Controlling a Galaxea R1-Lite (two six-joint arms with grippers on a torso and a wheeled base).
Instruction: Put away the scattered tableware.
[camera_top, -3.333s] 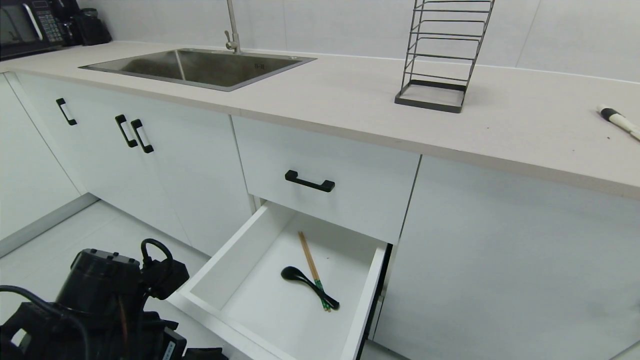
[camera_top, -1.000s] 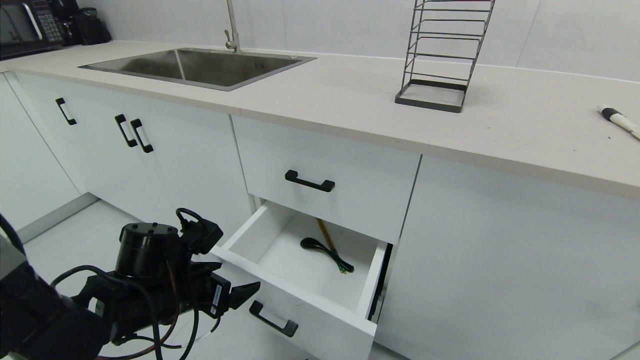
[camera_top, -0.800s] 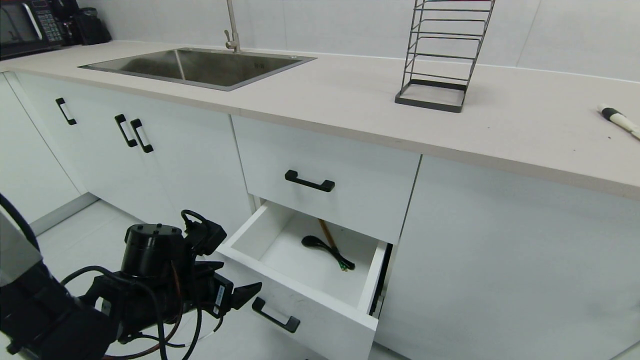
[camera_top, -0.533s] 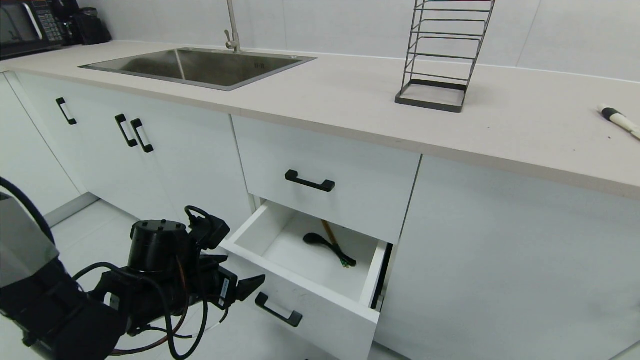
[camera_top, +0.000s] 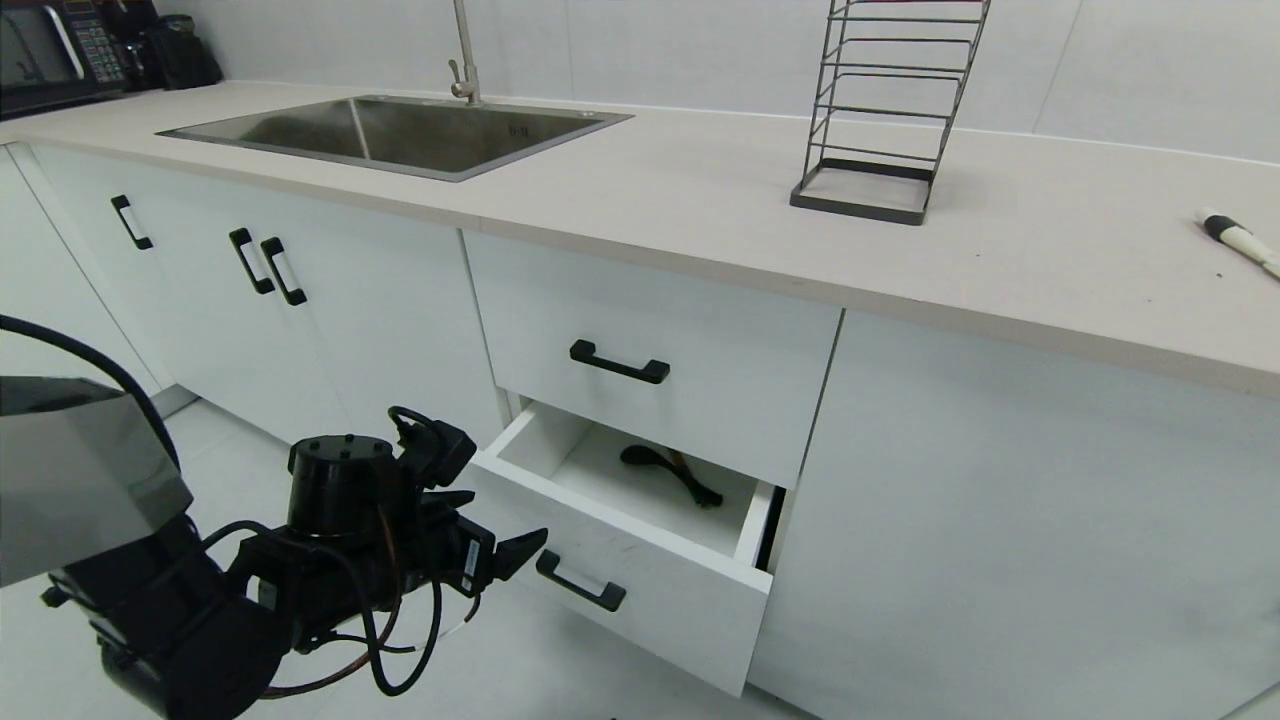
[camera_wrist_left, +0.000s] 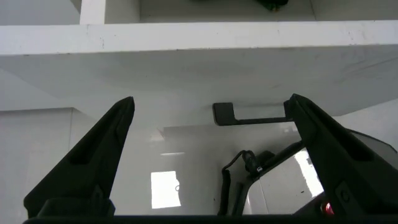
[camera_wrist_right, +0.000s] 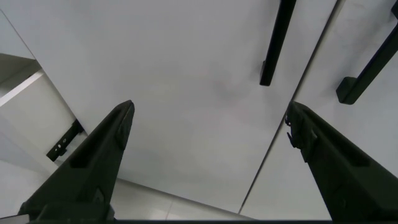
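The low white drawer (camera_top: 650, 590) stands partly open below the counter. Inside it lie a black spoon (camera_top: 662, 465) and chopsticks (camera_top: 692, 470), half hidden under the drawer above. My left gripper (camera_top: 515, 552) is open and low in front of the drawer's face, right beside its black handle (camera_top: 580, 594). In the left wrist view the left gripper (camera_wrist_left: 211, 102) has its fingers spread to either side of the handle (camera_wrist_left: 249, 114), with the drawer face (camera_wrist_left: 186, 68) close ahead. My right gripper (camera_wrist_right: 209, 109) is open, facing white cabinet doors with nothing between its fingers.
A sink (camera_top: 400, 130) is set in the counter at the back left, and a wire rack (camera_top: 880, 110) stands at the back right. A white utensil with a black end (camera_top: 1240, 240) lies on the counter's far right. The upper drawer (camera_top: 618, 362) is shut.
The drawer has slid in from wide open to partly open, with my left gripper following at its face. The spoon and chopsticks rode back with it under the upper drawer.
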